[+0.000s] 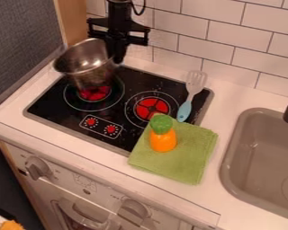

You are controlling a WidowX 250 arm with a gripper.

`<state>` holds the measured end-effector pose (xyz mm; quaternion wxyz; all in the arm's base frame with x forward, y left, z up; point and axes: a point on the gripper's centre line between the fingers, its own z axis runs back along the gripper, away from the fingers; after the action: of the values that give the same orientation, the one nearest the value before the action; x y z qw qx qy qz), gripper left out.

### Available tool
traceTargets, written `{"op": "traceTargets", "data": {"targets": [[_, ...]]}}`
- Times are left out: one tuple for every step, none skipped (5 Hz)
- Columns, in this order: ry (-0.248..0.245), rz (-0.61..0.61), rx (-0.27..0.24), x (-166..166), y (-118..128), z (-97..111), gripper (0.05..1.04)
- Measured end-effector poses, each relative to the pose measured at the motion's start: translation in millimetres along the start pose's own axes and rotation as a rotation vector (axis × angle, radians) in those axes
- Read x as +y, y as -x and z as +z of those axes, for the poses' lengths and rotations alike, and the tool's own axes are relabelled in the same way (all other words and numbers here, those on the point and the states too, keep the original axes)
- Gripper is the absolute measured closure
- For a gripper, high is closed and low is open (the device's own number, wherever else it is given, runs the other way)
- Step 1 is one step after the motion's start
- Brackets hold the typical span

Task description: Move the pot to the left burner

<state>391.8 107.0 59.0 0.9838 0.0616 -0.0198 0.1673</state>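
Observation:
My gripper [117, 58] hangs down from the top of the camera view, at the back left of the stove, shut on the right side of the metal pot's rim. The silver pot [89, 74] looks tilted, over the back part of the left burner [95, 93]. Part of that burner's red centre shows below the pot. Whether the pot's bottom touches the stove, I cannot tell.
On the right burner [151, 108] nothing stands. A blue-handled spatula [185, 108] lies at the stove's right edge. An orange toy carrot [163, 138] rests on a folded green cloth [188, 157]. The grey sink [260, 161] is at right; a tiled wall is behind.

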Motion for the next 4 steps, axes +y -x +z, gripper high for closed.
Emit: {"op": "traceTargets", "data": {"targets": [[-0.001,0.013,0.004,2.7,-9.5,-5.1,1.01],[0.005,0.014,-0.002,1.6,-12.7,-5.8,0.978],[0.06,0.038,-0.007,4.8,-11.8,-12.6,0.783],[0.082,0.03,0.009,2.1,-5.4,-13.1,0.527]]}}
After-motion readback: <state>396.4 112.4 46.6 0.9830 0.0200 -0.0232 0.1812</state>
